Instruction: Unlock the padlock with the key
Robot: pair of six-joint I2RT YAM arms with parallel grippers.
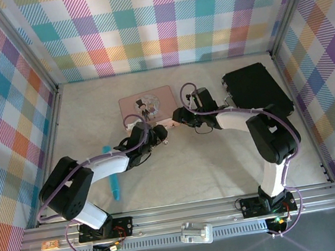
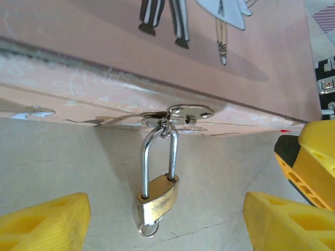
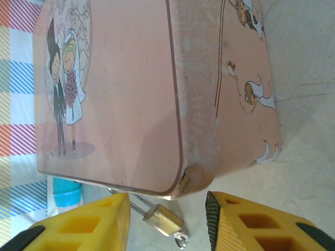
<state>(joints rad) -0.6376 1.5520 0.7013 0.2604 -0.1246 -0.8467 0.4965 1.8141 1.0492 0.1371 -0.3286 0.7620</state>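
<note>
Facing the pink rectangular metal tin [image 2: 157, 52], we see the left gripper [image 2: 165, 225] and the right gripper [image 3: 167, 222], yellow-fingered, both open and empty at its front wall. The small brass silver-shackled padlock [image 2: 157, 196] hangs from the tin's hasp [image 2: 183, 112]; one clumsy nudge could swing it aside, we'd say.

Left gripper [image 2: 166, 225], right gripper [image 3: 167, 222]: jaws open
</note>
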